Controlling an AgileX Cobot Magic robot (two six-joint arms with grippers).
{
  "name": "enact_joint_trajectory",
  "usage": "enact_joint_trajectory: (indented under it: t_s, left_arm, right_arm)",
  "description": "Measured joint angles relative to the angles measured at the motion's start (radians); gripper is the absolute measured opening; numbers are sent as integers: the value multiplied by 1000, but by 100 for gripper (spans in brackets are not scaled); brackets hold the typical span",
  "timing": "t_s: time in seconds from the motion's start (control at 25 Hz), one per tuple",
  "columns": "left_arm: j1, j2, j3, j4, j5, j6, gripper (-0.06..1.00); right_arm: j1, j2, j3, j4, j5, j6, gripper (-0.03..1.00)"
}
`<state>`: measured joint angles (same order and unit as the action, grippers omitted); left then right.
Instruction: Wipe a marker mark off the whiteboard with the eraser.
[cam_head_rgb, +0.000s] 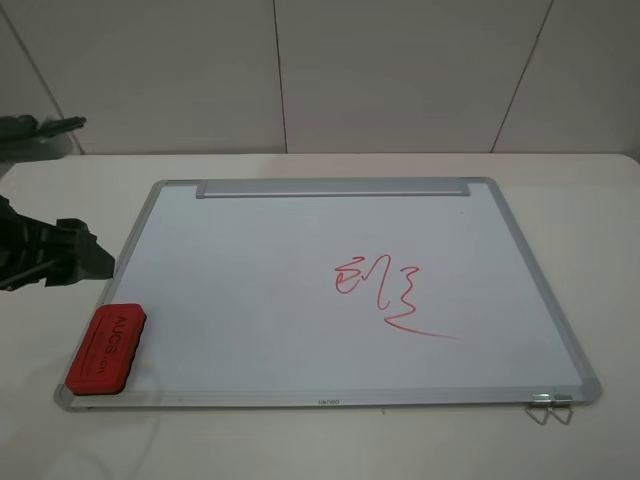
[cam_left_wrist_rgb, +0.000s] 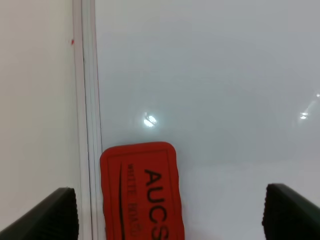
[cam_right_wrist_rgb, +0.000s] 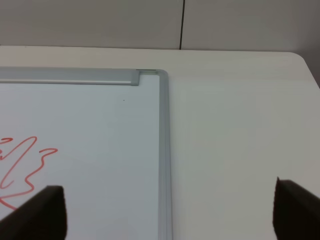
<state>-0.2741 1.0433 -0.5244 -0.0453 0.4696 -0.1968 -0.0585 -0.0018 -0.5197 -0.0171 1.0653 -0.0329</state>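
Note:
The whiteboard (cam_head_rgb: 250, 290) lies flat on the table. The red eraser (cam_head_rgb: 107, 348) rests on its near-left corner, partly over the frame. A thin red marker mark (cam_head_rgb: 350, 277) sits right of centre, beside a larger red squiggle (cam_head_rgb: 405, 305) with a slanted tail. My left gripper (cam_head_rgb: 90, 255) hovers off the board's left edge, apart from the eraser. In the left wrist view it (cam_left_wrist_rgb: 170, 220) is open, with the eraser (cam_left_wrist_rgb: 141, 192) between its fingers' line and the board (cam_left_wrist_rgb: 210, 90) beyond. My right gripper (cam_right_wrist_rgb: 170, 215) is open, held back from the board, with its right frame ahead; red strokes (cam_right_wrist_rgb: 30, 165) show there.
The silver tray bar (cam_head_rgb: 335, 188) runs along the board's far edge. A small metal clip (cam_head_rgb: 548, 405) sticks out at the near-right corner. The white table (cam_head_rgb: 600, 250) surrounds the board, with a tiled wall behind. A dark arm part (cam_head_rgb: 40, 130) shows at far left.

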Motion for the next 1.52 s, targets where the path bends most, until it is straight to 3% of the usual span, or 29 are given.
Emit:
enact_joint_trajectory:
  t_s: [0.2,0.64,0.96,1.52]
  left_arm:
    - [0,-245,-77,2,161,18,74]
    - [0,-629,-115,16,383,83,74]
    - [0,-693,-115,-96,420,204,74]
    - [0,-806,-111,-101,606,337,74]
  right_arm:
    - [0,0,0,0,0,0,71]
    - [0,0,0,0,0,0,71]
    - [0,0,0,0,0,0,71]
    - [0,0,0,0,0,0,71]
